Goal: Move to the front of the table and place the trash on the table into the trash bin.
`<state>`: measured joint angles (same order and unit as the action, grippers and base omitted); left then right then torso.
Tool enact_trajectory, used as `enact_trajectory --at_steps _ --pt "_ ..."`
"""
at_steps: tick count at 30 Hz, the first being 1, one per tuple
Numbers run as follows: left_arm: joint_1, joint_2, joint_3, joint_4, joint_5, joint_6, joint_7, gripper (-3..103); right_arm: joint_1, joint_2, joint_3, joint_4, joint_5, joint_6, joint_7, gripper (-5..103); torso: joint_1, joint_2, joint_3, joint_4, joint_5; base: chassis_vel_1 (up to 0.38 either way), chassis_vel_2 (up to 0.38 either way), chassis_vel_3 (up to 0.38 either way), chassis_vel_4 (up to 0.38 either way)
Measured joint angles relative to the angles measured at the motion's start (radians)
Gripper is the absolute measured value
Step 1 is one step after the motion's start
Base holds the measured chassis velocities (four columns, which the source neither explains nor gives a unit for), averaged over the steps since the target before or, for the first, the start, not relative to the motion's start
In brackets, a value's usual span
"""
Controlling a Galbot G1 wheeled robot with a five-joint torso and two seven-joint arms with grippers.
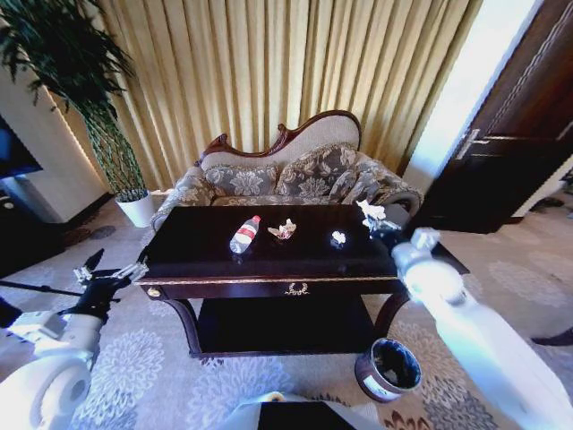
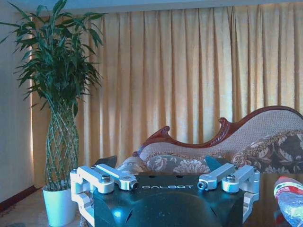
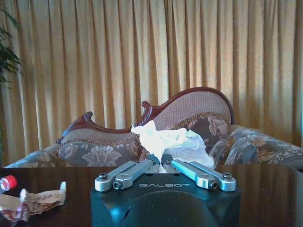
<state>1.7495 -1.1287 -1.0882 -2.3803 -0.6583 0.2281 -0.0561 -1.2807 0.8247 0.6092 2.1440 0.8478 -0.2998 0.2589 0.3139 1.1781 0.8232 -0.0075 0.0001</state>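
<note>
Right gripper (image 1: 372, 215) is clamping crumpled white paper (image 3: 165, 142) above the table (image 1: 269, 260), right end. Bottle (image 1: 244, 235) is lying left of it, red cap pointing toward the sofa (image 1: 295, 175). Left gripper (image 1: 112, 276) is hovering, fingers apart.

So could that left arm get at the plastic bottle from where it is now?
Probably yes. The left gripper hangs open just off the table's left end, and the bottle lies on the near-left part of the top with nothing between them. It would have to stretch across, though.

Dark glossy table (image 1: 215, 260), red-labelled clear bottle (image 1: 244, 235), whitish crumpled paper (image 3: 165, 142)
</note>
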Motion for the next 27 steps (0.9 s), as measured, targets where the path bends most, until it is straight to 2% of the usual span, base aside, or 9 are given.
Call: enact_trajectory --at_steps 8,17,27 --pt "0.002 -0.004 0.001 0.025 -0.009 -0.01 0.001 100 -0.185 0.103 0.104 0.119 -0.086 0.023 -0.027 0 0.0 0.0 0.0 0.0002 0.0 0.0 0.0 0.0 0.0" --pt "0.002 -0.004 0.01 0.022 -0.02 -0.006 0.003 100 -0.305 0.135 0.192 0.2 -0.122 0.044 -0.037 0 0.0 0.0 0.0 0.0001 -0.0003 0.007 -0.004 -0.001 0.013" --pt "0.006 -0.002 0.006 0.009 -0.019 -0.003 0.009 100 -0.319 0.152 0.185 0.227 -0.147 0.044 -0.034 0 0.001 0.0 0.0 0.0001 -0.0001 0.12 -0.118 -0.117 0.13"
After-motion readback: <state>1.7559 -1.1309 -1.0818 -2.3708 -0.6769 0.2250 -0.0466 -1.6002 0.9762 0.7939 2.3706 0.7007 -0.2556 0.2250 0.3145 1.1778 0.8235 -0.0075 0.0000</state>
